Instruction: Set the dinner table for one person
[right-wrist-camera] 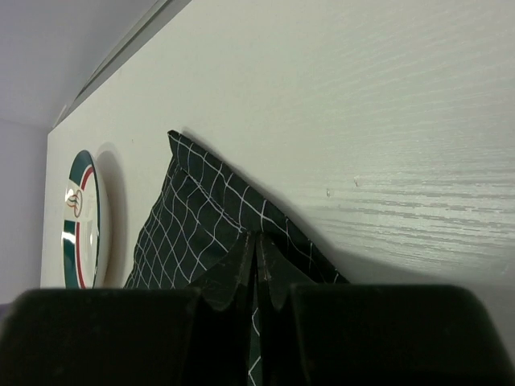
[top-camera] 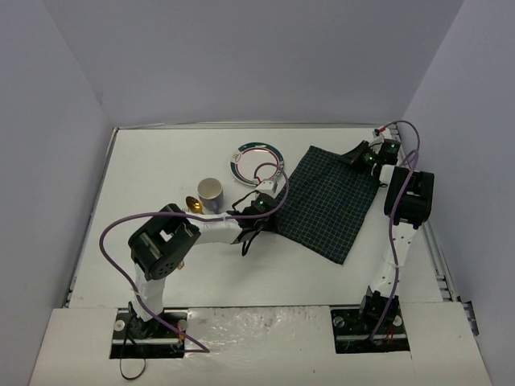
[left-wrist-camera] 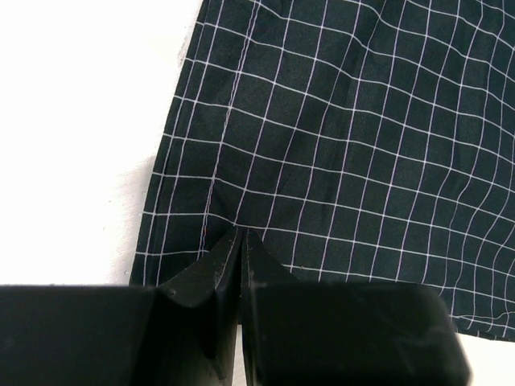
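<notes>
Nearest the lens, the left gripper (left-wrist-camera: 242,235) is seen with its jaws pressed together on the near hem of the cloth (left-wrist-camera: 338,145), and the fabric is puckered toward the tips. The right gripper (right-wrist-camera: 256,240) is likewise clamped on the far edge of the cloth. That edge is raised off the table (right-wrist-camera: 362,121) at the fingers and sags away beyond them.

Opposite sides are judged to be held so that the cloth can be drawn flat and squared as a place mat. From above it is seen lying askew between the two grippers. The table is spread under everything, bare and white beside and beyond both grippers.

A plate (top-camera: 257,161) is set just beyond the left gripper, off the cloth, and a cup (top-camera: 212,193) stands to that gripper's left. Both are judged to be waiting until the cloth is laid.
</notes>
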You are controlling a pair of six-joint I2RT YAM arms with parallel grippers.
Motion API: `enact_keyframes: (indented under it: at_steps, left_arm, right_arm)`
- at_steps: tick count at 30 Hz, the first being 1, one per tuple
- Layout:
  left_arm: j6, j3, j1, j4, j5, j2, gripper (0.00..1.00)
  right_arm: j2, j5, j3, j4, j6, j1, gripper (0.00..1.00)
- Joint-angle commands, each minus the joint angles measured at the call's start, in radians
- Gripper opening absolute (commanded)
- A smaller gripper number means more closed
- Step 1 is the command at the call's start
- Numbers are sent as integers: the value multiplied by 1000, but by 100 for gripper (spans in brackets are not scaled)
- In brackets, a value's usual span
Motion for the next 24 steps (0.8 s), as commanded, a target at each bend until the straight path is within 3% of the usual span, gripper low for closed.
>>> enact_keyframes:
  at_steps: [1, 4, 9, 17, 20, 24]
  left_arm:
    - [30, 14, 8, -108, 19, 27, 2]
    - [41, 30, 7, -114, 23, 28, 6]
    - [52, 73, 7, -128, 24, 30, 18]
    - [98, 174, 7, -194, 2, -10, 33]
    - [121, 234, 6, -242, -12, -60, 40]
    - [145, 277, 6, -305, -31, -142, 48]
  right_arm:
    - [-63, 25, 66, -37, -59, -8, 2]
    - [-130, 33, 67, -54, -76, -8, 5]
    - [-266, 78, 66, -141, -147, -6, 19]
    - [-521, 240, -35, -266, -257, 9, 49]
    - [-656, 319, -104, -319, -301, 36, 63]
    - [-788, 413, -202, -376, -338, 90, 75]
